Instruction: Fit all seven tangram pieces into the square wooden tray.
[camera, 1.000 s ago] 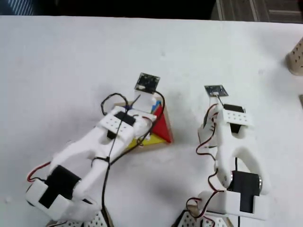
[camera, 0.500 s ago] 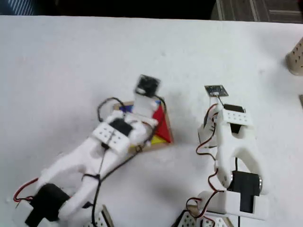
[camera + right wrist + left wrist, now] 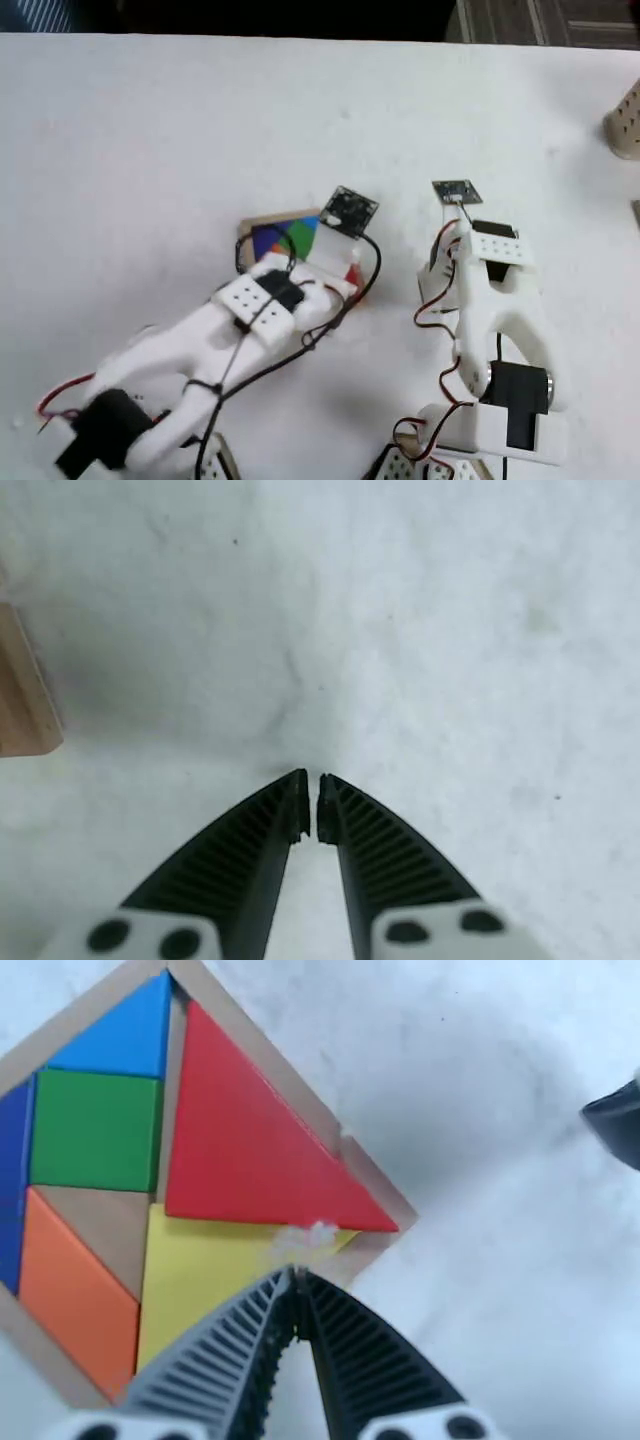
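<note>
My left gripper [image 3: 296, 1298] is pinched shut on nothing, over the yellow triangle [image 3: 200, 1280] in the tray [image 3: 372, 1188] mid-table. Five pieces look seated and the red triangle askew, but one triangular gap [image 3: 95, 1228] still looks unfilled.

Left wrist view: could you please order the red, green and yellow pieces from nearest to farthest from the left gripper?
1. Yellow piece, right at the left gripper.
2. Red triangle, bordering the yellow one.
3. Green square, beyond the red triangle.
</note>
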Available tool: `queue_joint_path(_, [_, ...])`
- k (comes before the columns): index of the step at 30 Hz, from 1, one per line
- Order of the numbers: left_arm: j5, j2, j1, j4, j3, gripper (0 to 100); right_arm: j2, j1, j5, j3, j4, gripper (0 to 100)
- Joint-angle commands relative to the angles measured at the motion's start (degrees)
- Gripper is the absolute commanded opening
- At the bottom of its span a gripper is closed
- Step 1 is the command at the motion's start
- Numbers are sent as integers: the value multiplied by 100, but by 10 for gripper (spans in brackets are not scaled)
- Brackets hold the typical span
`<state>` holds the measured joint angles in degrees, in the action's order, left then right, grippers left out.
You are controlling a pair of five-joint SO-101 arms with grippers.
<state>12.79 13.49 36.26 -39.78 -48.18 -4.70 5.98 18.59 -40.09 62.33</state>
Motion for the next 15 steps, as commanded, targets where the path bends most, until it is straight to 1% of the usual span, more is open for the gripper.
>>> queue_joint_path(1, [35, -699, 84, 9, 598, 23, -22, 31, 88, 316, -48, 18])
queue_joint_path(6, [44, -1420, -215, 44, 1134, 23, -22, 31, 88, 316, -48, 18])
queue_joint_path(12, [44, -1560, -532, 53, 1442, 23, -48, 31, 88, 316, -48, 18])
queue_joint_path(15, [44, -1560, -655, 273, 1433, 23, -48, 31, 88, 316, -48, 18])
